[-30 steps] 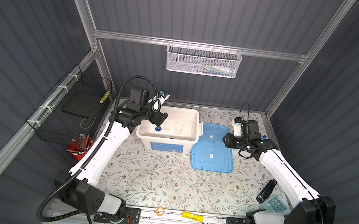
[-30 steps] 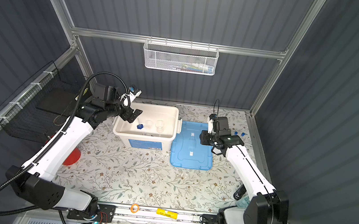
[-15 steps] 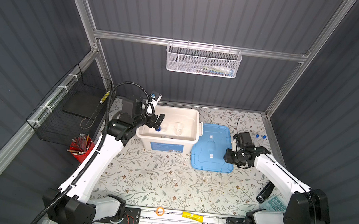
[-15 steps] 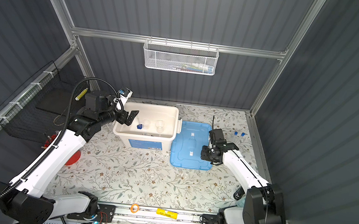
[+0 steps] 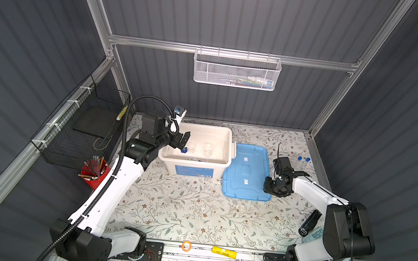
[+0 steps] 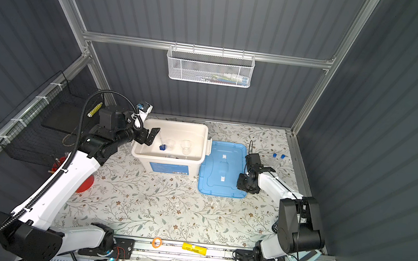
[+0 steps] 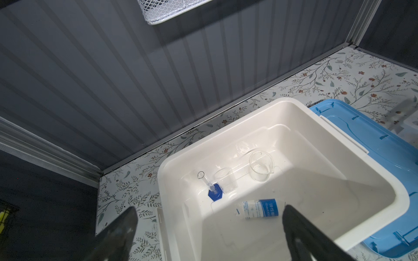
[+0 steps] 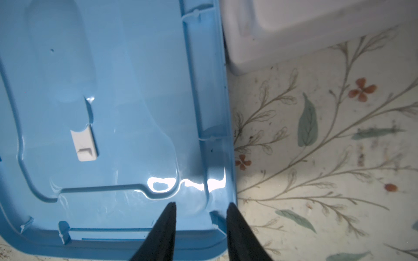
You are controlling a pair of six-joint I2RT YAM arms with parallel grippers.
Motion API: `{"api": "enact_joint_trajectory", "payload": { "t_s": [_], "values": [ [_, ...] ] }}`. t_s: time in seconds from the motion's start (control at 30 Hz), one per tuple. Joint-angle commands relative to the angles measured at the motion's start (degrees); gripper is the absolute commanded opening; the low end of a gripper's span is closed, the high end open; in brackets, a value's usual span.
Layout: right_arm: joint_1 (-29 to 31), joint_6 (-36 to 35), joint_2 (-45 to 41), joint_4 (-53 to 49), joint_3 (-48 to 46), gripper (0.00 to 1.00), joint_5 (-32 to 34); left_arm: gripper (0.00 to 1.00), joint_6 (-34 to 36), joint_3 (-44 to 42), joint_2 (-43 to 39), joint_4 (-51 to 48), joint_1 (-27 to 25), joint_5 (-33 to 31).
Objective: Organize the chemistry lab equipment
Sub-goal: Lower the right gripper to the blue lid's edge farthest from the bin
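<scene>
Probably lid step: right gripper (image 8: 200,204) jaws part-open astride blue lid (image 8: 113,101) rim, unclamped; left gripper (image 7: 209,209) jaws wide over bin (image 5: 203,126). Nxt: pinch rim, lift; 2 tubes (image 5: 307,160) left out.

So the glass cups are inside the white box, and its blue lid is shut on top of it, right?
Not quite. The glass cups are inside the white box, but the blue lid is not on top of it. It lies flat on the table right beside the box, which stands open. Both top views show this.
</scene>
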Motion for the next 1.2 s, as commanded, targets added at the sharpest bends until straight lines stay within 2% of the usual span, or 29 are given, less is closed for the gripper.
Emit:
{"api": "enact_joint_trajectory", "payload": {
  "t_s": [0.0, 0.43, 1.17],
  "values": [
    [-0.8, -1.2, 1.0, -1.0, 2.1, 0.39, 2.0, 1.0, -0.9, 1.5, 0.3, -0.6, 0.3, -0.6],
    [-4.5, -5.8, 3.4, -0.8, 4.5, 0.37, 4.4, 1.0, -0.5, 3.7, 2.3, -1.9, 0.3, -0.5],
    [-4.7, -10.8, 10.4, 1.2, 7.9, 0.27, 3.1, 1.0, -1.1, 8.1, 3.2, -4.4, 0.3, -0.7]
  ]
}}
